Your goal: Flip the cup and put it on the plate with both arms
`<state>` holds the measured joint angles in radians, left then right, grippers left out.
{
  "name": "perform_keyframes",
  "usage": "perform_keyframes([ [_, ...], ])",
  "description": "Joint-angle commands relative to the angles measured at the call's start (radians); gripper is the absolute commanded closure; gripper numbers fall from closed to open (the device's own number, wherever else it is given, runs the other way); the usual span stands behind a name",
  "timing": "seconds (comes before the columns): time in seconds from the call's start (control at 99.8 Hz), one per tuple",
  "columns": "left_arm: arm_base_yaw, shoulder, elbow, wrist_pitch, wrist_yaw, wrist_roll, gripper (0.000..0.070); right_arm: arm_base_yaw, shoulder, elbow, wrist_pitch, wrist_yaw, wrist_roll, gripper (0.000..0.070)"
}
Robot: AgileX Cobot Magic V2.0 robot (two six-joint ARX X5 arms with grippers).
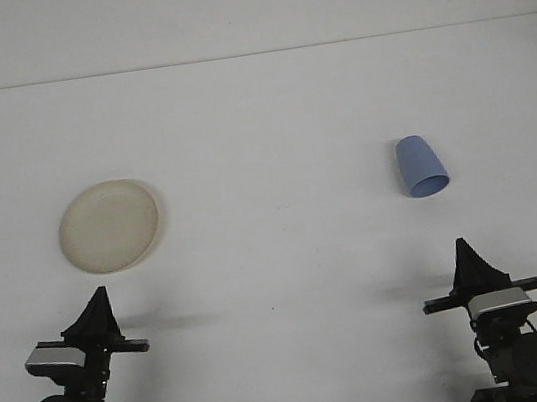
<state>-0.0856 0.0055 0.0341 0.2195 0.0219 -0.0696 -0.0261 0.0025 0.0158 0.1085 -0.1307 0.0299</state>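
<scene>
Two grippers low at the near edge: left gripper below a cream plate, fingers pressed together, nothing held. Blue cup lies on its side on the white table, far right of the plate. Right gripper beneath the cup, also closed and empty.

Both arms were black. Each tool, the left tool and the right tool, tapered to a dark triangular point above a thin black crossbar, with a silver-grey block beneath and a round black joint housing lower down.
</scene>
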Motion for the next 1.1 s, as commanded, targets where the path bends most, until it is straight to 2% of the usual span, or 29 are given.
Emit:
perform_keyframes([
  [0.0,0.0,-0.002,-0.02,0.011,-0.002,-0.002,0.0689,0.001,-0.002,-0.003,0.011,0.0,-0.004,0.07],
  [0.1,0.0,-0.002,-0.02,0.011,-0.002,-0.002,0.0689,0.001,-0.002,-0.003,0.011,0.0,-0.002,0.07],
  [0.291,0.0,-0.002,-0.02,0.011,-0.002,-0.002,0.0689,0.001,-0.002,0.005,0.006,-0.002,0.064,0.07],
  [0.431,0.0,-0.002,-0.02,0.011,-0.002,-0.002,0.0689,0.001,-0.001,0.068,-0.066,-0.001,0.059,0.07],
  [0.712,0.0,-0.002,-0.02,0.011,-0.002,-0.002,0.0689,0.001,0.024,0.259,-0.216,0.0,0.053,0.07],
  [1.092,0.0,-0.002,-0.02,0.011,-0.002,-0.002,0.0689,0.0,0.327,0.662,-0.632,0.001,0.047,0.07],
])
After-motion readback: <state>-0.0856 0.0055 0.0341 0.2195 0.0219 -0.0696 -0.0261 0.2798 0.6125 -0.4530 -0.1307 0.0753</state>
